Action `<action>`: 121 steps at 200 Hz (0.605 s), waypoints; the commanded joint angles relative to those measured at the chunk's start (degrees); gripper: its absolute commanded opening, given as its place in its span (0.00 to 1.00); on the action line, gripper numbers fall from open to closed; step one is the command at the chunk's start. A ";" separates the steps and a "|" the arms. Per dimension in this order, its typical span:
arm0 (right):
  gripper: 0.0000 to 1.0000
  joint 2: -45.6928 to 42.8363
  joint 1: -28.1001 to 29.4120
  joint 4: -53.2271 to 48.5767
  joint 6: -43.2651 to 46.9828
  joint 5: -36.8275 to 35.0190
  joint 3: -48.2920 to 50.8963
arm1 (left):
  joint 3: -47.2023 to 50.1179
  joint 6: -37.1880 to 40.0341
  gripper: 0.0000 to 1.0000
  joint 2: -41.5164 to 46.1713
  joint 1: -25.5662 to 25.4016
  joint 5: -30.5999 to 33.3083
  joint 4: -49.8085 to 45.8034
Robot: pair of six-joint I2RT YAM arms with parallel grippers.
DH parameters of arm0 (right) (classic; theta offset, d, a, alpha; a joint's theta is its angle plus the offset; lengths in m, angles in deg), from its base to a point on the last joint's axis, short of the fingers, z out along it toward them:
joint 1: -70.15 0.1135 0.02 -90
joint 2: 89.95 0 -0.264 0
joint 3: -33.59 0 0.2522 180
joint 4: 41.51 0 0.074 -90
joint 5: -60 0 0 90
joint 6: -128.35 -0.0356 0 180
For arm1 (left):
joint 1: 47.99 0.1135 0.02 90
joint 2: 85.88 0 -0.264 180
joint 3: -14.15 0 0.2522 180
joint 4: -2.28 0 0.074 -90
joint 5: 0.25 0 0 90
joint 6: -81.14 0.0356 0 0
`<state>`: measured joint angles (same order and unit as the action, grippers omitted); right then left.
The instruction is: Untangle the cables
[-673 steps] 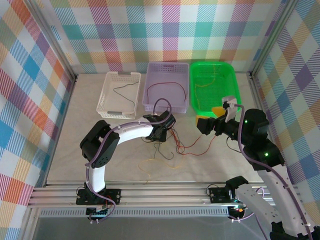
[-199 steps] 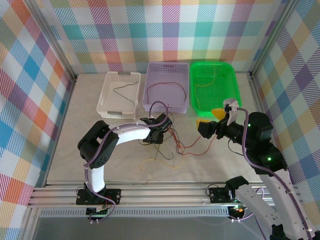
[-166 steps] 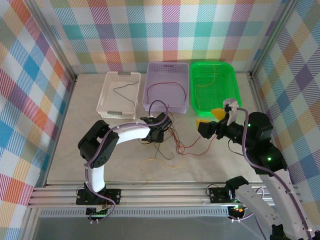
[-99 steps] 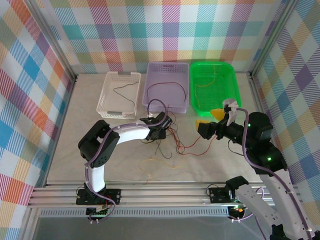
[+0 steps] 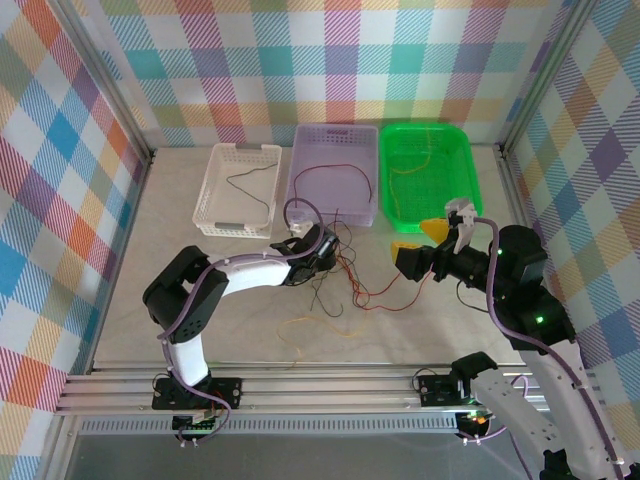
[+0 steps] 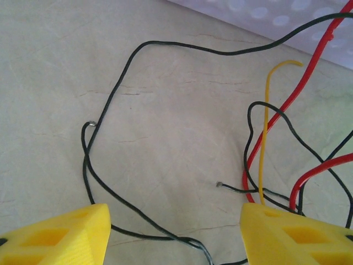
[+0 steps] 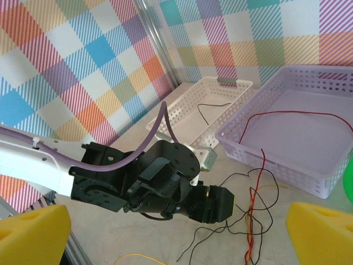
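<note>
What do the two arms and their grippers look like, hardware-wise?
The left arm and right arm have white tubular links, black joint housings and a thick purple cable running along each. The left gripper and right gripper carry blocky yellow fingers; the left's show square recesses. The right arm also shows green lights.

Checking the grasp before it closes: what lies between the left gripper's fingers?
Left wrist view: a black cable lies on the table between the open left gripper's yellow fingers.
</note>
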<state>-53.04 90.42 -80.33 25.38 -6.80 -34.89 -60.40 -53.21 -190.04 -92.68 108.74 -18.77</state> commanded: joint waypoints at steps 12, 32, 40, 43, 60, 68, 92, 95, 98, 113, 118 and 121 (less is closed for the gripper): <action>1.00 -0.78 0.03 0.03 0.40 1.22 0.14 | -3.75 -1.35 0.63 -3.34 0.59 0.80 -2.13; 1.00 -0.78 0.03 -0.03 0.45 1.22 0.14 | -6.72 -1.33 0.58 -5.59 0.80 1.11 -5.78; 1.00 -0.78 0.03 0.00 0.41 1.22 0.14 | -7.58 -1.36 0.56 -6.29 0.96 1.07 -6.67; 1.00 -0.71 0.03 -0.02 0.41 1.20 0.14 | -7.79 -1.42 0.55 -6.65 0.99 1.00 -6.90; 1.00 -0.65 0.01 -0.06 0.38 1.23 0.14 | -9.53 -1.61 0.47 -8.39 1.63 0.23 -8.12; 1.00 -0.57 0.01 -0.07 0.39 1.15 0.07 | -9.94 -1.60 0.41 -9.05 2.00 -0.34 -10.10; 1.00 -0.69 0.03 -0.35 0.48 1.11 -0.08 | -9.65 -1.77 0.26 -10.25 2.92 -1.79 -10.55; 1.00 -0.68 0.03 -0.37 0.47 1.14 -0.04 | -9.61 -1.75 0.24 -10.27 3.01 -1.91 -10.55; 1.00 -0.69 0.03 -0.35 0.49 1.21 -0.04 | -9.44 -1.70 0.22 -10.35 3.09 -1.93 -10.55; 1.00 -0.68 0.02 -0.27 0.42 1.38 -0.04 | -8.87 -1.71 0.14 -10.75 3.45 -2.52 -10.40; 1.00 -0.61 0.03 -0.21 0.37 1.41 0.02 | -8.64 -1.81 0.11 -10.80 3.59 -2.59 -10.33; 1.00 -0.59 0.03 -0.13 0.38 1.45 0.06 | -8.55 -1.82 0.09 -10.79 3.64 -2.65 -10.32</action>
<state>-53.04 90.42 -80.51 25.38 -6.74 -34.89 -69.63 -54.74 -198.65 -90.25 107.86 -27.36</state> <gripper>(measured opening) 0.996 0.149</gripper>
